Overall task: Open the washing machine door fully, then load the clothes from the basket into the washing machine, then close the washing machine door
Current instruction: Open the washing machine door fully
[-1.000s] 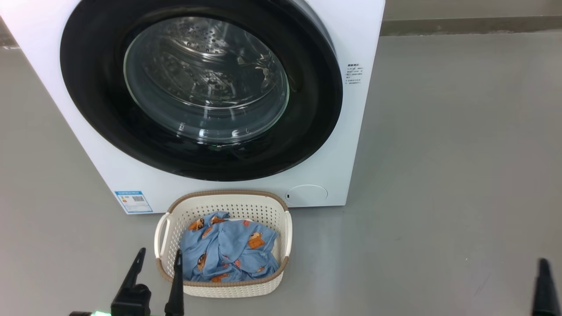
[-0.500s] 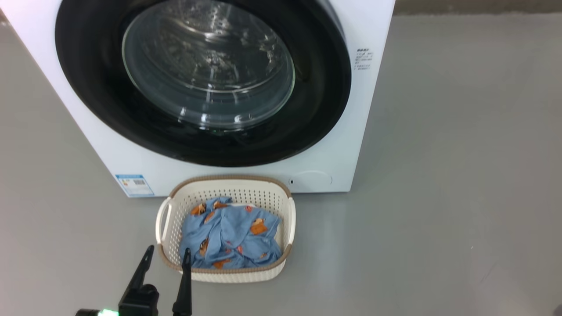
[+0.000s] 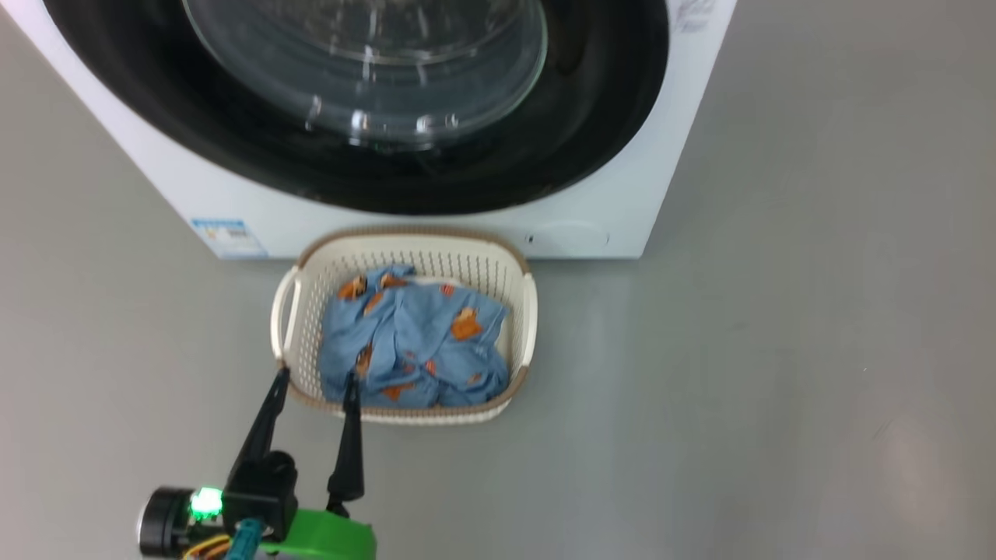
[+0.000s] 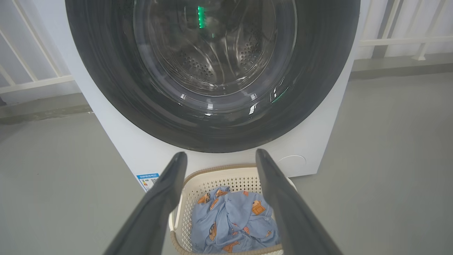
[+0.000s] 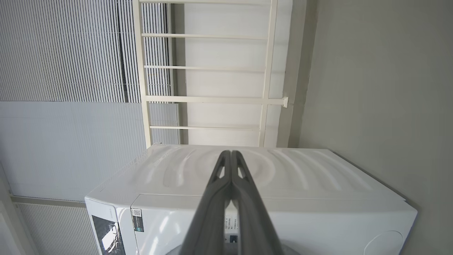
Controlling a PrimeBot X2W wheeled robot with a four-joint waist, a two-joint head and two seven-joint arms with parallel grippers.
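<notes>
Head view: grey floor (image 3: 778,311) all round, and the basket (image 3: 412,232) sits just before the washing machine (image 3: 622,210), whose glossy black washing machine door (image 3: 607,117) is shut. Blue printed clothes (image 3: 412,342) are heaped in the basket. The left gripper (image 3: 317,375) is over its near-left corner, fingers spread, empty. Left wrist: a white railing (image 4: 35,83) behind the machine. Right wrist: the right gripper (image 5: 230,153) is pinched closed, empty.
</notes>
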